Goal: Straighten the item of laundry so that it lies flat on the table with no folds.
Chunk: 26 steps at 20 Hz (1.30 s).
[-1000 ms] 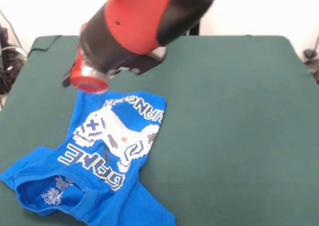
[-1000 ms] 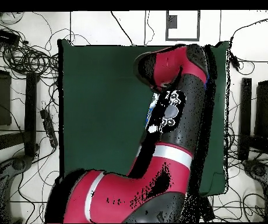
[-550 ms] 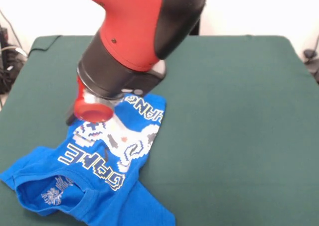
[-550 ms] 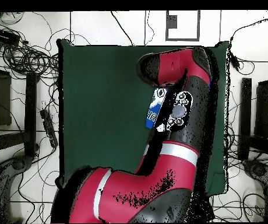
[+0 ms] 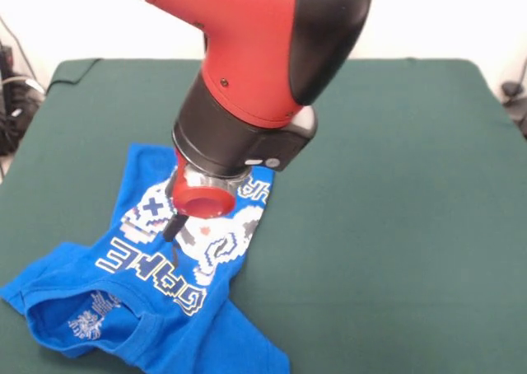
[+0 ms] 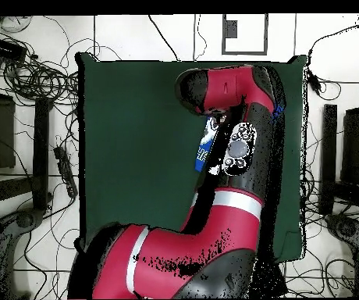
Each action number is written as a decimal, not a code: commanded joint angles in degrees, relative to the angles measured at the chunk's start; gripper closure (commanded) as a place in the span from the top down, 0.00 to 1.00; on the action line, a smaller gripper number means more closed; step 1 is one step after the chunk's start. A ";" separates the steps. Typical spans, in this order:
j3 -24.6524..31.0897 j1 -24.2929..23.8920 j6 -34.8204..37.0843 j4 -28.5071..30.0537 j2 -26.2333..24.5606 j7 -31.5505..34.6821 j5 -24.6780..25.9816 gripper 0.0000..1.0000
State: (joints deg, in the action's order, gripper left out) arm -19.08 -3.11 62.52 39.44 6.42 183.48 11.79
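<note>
The gripper (image 5: 175,224) hangs over the T-shirt (image 5: 156,267), its opening hidden under the arm, so I cannot tell its state. The T-shirt lies toward seven o'clock on the table (image 5: 395,209) in the front view, folded and rumpled, so the flattening looks barely begun.

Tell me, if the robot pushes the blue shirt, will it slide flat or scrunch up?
Probably scrunch. The blue shirt is already folded and wrinkled, so it looks soft and floppy. It likely weighs little, yet the green table cover is cloth too, so it may drag and bunch. Lifted by one spot, it would probably droop.
</note>
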 commanded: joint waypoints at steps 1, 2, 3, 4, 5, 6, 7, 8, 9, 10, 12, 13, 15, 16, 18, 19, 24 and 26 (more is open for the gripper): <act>7.36 1.65 -2.67 10.27 -0.87 -1.84 -3.10 1.00; 7.10 1.67 -2.52 9.84 -1.19 -2.28 -2.89 1.00; 7.01 1.75 -2.58 9.73 -1.39 -2.14 -2.89 1.00; 6.92 1.83 -2.64 9.61 -1.59 -2.01 -2.89 1.00; 6.95 1.80 -2.85 9.72 -1.66 -1.85 -2.94 1.00; 6.83 1.90 -2.79 9.87 -1.72 -1.69 -2.87 1.00; 6.87 1.96 -2.94 10.13 -1.72 -1.35 -2.98 1.00; 7.13 2.01 -3.19 10.86 -1.73 -0.39 -3.50 1.00; 7.00 2.21 -2.80 10.99 -1.83 -0.12 -3.50 1.00; 6.79 2.59 -2.25 11.24 -2.16 1.16 -3.80 1.00; 6.41 3.34 0.10 11.38 -2.78 3.33 -4.59 1.00; 6.25 3.62 1.22 11.30 -3.09 4.16 -4.93 1.00; 5.53 4.49 4.16 10.83 -3.96 6.36 -5.61 1.00; 5.22 4.89 5.27 10.79 -4.30 7.49 -6.01 1.00; 4.69 5.49 5.83 11.16 -4.60 8.86 -6.54 1.00; 4.55 5.66 5.98 11.35 -4.66 9.07 -6.82 1.00; 3.35 6.46 6.11 12.26 -5.07 10.15 -7.60 1.00; 2.22 7.12 6.58 12.27 -5.42 10.79 -7.11 1.00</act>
State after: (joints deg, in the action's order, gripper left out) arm -19.12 0.88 62.70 42.53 5.70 183.48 7.67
